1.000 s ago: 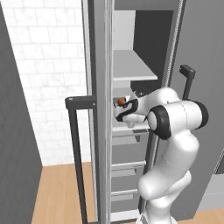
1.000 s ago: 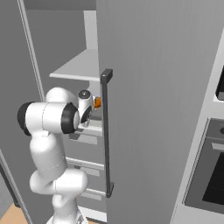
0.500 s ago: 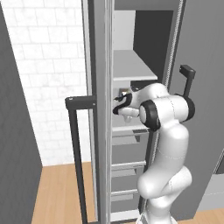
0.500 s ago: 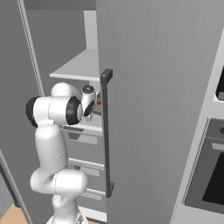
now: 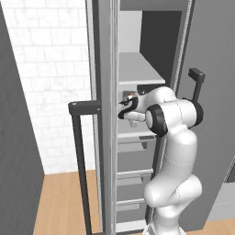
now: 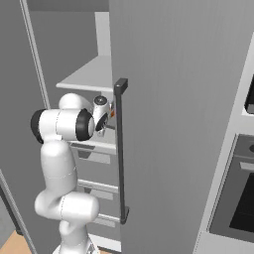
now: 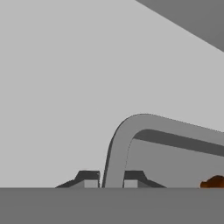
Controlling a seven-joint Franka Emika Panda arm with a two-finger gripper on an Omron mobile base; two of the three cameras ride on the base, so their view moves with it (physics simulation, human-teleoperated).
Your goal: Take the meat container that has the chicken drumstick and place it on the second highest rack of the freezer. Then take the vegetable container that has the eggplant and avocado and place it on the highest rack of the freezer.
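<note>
Gripper (image 7: 111,180): closed tight on the grey rim of the meat container (image 7: 144,131), one finger on each side of the wall.
Chicken drumstick (image 7: 213,182): orange-brown, inside the tray, at 4 o'clock in the hand view.
Freezer (image 5: 137,69): door open; the arm reaches inside.
Second highest rack (image 5: 133,134): the hand sits just above it, under the highest rack (image 5: 137,69).

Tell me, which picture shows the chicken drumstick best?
The hand view: the chicken drumstick peeks orange-brown inside the grey container. The right base view gives an orange speck beside the arm; the left base view, a tiny blur.
</note>
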